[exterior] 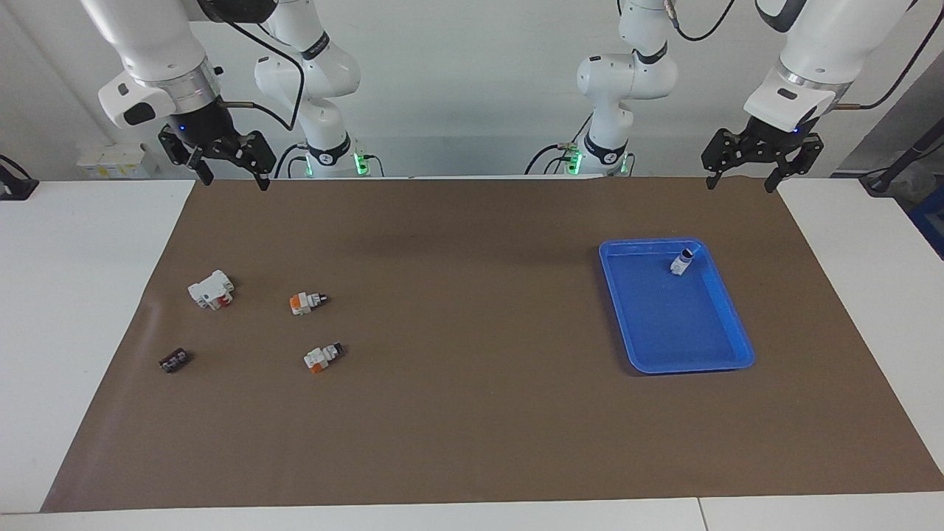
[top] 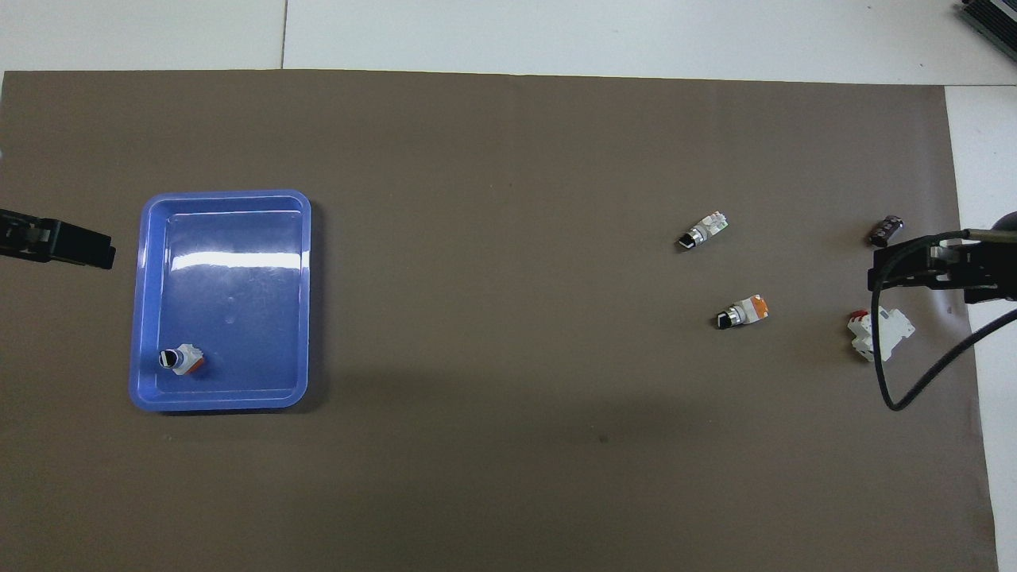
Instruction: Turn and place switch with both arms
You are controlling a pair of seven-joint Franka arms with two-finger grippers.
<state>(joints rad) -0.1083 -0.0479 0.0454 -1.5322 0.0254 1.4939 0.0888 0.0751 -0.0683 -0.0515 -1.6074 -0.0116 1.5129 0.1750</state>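
Two switches lie on the brown mat toward the right arm's end: one [exterior: 307, 302] [top: 743, 311] nearer to the robots, the other [exterior: 322, 358] [top: 702, 230] farther. A third switch [exterior: 682, 262] [top: 181, 360] stands in the blue tray [exterior: 678, 324] [top: 230, 286], in its corner nearest the robots. My right gripper [exterior: 234, 177] [top: 882, 270] is open and empty, raised high over the mat's right-arm end. My left gripper [exterior: 741, 181] [top: 95, 250] is open and empty, raised beside the tray at the left arm's end. The right arm waits; the left arm is moving.
A larger white block with a red mark [exterior: 212, 289] [top: 878, 334] and a tiny black piece [exterior: 174, 361] [top: 886, 230] lie near the mat's edge at the right arm's end. A black cable [top: 914, 397] hangs from the right arm.
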